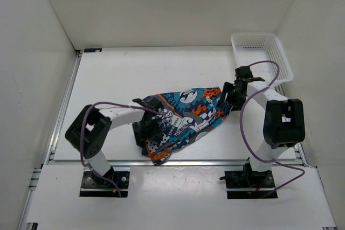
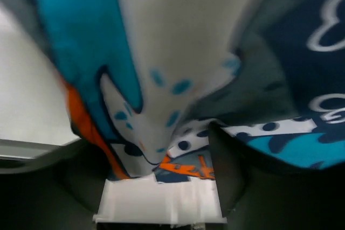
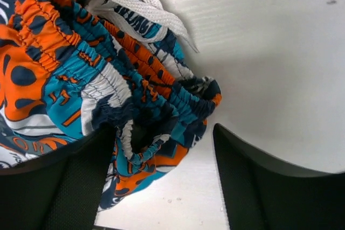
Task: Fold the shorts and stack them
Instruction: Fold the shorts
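Note:
The shorts (image 1: 186, 114) lie crumpled on the white table between my two grippers, with a teal, orange, white and navy print. My left gripper (image 1: 146, 132) sits on their near left end. In the left wrist view the cloth (image 2: 161, 36) fills the frame, blurred and very close, and runs down between the spread fingers of the left gripper (image 2: 159, 138). My right gripper (image 1: 227, 98) is at the far right end. It is open (image 3: 164, 133), with the gathered elastic waistband (image 3: 161, 106) against its left finger (image 3: 81, 187) and bare table before the right finger.
A white mesh basket (image 1: 253, 35) stands at the back right corner, just behind the right arm. A white drawstring (image 3: 140, 9) lies on the waistband. White walls close in the table on the left, back and right.

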Controlling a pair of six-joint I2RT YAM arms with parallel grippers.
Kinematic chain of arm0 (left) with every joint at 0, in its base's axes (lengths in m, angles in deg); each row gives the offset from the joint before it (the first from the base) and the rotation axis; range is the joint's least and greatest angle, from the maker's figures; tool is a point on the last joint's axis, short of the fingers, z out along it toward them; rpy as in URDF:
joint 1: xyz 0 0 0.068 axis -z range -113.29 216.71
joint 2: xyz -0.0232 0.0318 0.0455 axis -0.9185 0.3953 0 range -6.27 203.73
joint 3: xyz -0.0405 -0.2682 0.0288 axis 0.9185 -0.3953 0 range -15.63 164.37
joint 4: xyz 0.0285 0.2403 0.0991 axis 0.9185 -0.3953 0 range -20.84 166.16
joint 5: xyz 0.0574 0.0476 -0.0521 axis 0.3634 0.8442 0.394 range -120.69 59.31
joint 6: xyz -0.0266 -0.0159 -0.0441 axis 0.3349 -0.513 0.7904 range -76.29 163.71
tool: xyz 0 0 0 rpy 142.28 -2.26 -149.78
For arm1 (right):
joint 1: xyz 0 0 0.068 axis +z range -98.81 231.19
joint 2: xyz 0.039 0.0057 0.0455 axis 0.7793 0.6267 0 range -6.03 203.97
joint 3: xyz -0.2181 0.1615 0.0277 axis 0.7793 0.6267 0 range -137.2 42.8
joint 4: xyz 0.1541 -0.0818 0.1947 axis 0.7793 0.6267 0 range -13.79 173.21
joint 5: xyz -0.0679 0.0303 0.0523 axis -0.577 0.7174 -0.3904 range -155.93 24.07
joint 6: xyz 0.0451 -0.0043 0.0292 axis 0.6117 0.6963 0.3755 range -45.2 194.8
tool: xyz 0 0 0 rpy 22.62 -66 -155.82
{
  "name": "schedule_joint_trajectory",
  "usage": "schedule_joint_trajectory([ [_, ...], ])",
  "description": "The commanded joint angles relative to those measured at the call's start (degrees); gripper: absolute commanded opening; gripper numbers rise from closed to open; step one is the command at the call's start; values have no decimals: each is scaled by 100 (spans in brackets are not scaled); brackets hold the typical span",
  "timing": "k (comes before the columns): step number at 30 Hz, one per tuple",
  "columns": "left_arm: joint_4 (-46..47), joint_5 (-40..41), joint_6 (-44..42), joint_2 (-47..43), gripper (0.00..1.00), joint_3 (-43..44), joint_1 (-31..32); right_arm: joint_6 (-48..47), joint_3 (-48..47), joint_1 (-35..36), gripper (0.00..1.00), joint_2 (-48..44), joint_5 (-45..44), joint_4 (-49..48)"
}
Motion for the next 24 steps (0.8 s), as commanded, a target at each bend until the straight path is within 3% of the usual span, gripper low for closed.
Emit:
schedule_joint_trajectory([
  [1, 363, -104, -279, 393, 69, 228, 66, 64, -59, -15, 70, 94, 85, -285],
  [2, 363, -104, -279, 464, 56, 281, -3, 124, 54, -15, 64, 94, 206, -355],
  [3, 363, -104, -436, 525, 28, 360, -74, 125, 108, -15, 58, 94, 364, -356],
  [4, 363, -104, -507, 526, 15, 361, -161, 203, 169, -15, 41, 94, 427, -425],
  [5, 363, -104, -577, 578, 10, 422, -406, 343, 239, -15, 30, 94, 488, -495],
  [7, 302, 1, -850, 579, 10, 588, -688, 554, 538, -15, 6, 16, 864, -636],
  [8, 241, 115, -937, 526, 10, 807, -977, 686, 678, -15, 2, 15, 1032, -872],
  [12, -277, 712, -1499, 657, 10, 1719, -1664, 1521, 1329, 397, 0, -309, 1166, -1338],
  [15, -768, 1240, -1694, 798, 10, 2537, -2041, 2119, 1558, 766, 0, -669, 728, -1418],
  [18, -1007, 1294, -1896, 798, 23, 2795, -2297, 2243, 1480, 951, 14, -741, 191, -1419],
  [20, -1008, 1233, -2036, 641, 47, 2778, -2385, 2165, 1374, 952, 25, -741, 129, -1279],
  [22, -1008, 1179, -2089, 535, 62, 2577, -2516, 2111, 1260, 1004, 30, -689, 76, -1200],
  [24, -851, 1109, -2090, 447, 64, 2392, -2613, 2050, 1198, 1056, 32, -688, 15, -1130],
])
